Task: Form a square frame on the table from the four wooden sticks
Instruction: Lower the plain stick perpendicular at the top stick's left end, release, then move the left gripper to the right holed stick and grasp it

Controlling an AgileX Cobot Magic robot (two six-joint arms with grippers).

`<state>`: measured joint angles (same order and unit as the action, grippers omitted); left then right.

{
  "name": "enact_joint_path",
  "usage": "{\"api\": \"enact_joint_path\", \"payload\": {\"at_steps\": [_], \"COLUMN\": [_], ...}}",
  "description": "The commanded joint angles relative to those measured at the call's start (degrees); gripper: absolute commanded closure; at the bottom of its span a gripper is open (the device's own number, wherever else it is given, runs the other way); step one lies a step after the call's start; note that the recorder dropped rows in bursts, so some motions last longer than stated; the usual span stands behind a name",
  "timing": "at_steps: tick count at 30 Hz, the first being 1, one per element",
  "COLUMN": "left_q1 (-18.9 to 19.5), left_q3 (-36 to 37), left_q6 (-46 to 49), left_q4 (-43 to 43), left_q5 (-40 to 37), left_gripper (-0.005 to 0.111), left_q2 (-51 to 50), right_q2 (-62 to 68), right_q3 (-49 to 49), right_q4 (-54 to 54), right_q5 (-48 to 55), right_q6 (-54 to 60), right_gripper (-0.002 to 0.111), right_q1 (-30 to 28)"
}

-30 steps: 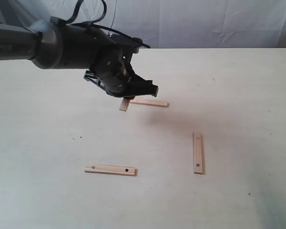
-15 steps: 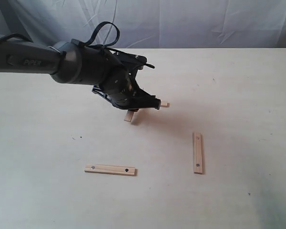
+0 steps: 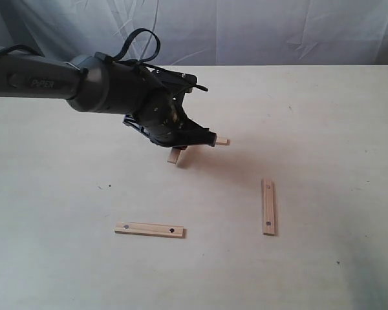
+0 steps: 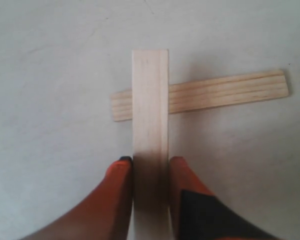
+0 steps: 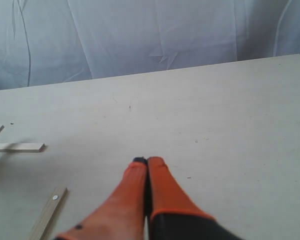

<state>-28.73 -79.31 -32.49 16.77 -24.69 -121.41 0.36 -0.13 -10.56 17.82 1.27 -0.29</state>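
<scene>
My left gripper is shut on one wooden stick, held low over the table. This stick crosses over a second stick lying flat; in the exterior view only the lying stick's right end shows past the gripper. A third stick with two dark holes lies crosswise at the front left. A fourth stick, also with holes, lies lengthwise at the right. My right gripper is shut on nothing above bare table and is out of the exterior view.
A pale blue cloth backdrop hangs behind the table's far edge. In the right wrist view the flat stick and a stick with a hole lie off to one side. The dark left arm reaches in over the table's left half.
My left gripper has moved right and lower with its stick, now covering most of the lying stick. Over the last half second it has barely shifted.
</scene>
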Motion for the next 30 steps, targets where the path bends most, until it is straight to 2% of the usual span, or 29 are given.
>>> {"api": "enact_joint_path", "payload": {"at_steps": [1, 10, 12, 15, 17, 30], "left_q1": [0.21, 0.21, -0.15, -0.87, -1.08, -1.08], "left_q3": [-0.28, -0.28, -0.28, -0.28, -0.28, -0.28], "left_q6": [-0.49, 0.49, 0.49, 0.51, 0.51, 1.76], "left_q4": [0.39, 0.39, 0.39, 0.15, -0.02, -1.73], "left_q5": [-0.07, -4.66, -4.83, -6.40, -7.81, -15.77], "left_gripper": [0.074, 0.074, 0.081, 0.102, 0.107, 0.107], "left_q2": [-0.25, 4.90, 6.47, 7.79, 8.01, 9.42], "right_q2": [-0.36, -0.36, -0.36, -0.36, -0.36, -0.36], "right_q3": [0.13, 0.13, 0.13, 0.13, 0.13, 0.13], "right_q4": [-0.09, -0.09, -0.09, -0.09, -0.09, -0.41], "right_q5": [-0.38, -0.38, -0.38, -0.38, -0.38, -0.38], "right_q6": [0.04, 0.04, 0.04, 0.04, 0.04, 0.04], "right_gripper": [0.109, 0.109, 0.109, 0.109, 0.109, 0.109], "right_q1": [-0.36, -0.36, -0.36, -0.36, -0.36, -0.36]}}
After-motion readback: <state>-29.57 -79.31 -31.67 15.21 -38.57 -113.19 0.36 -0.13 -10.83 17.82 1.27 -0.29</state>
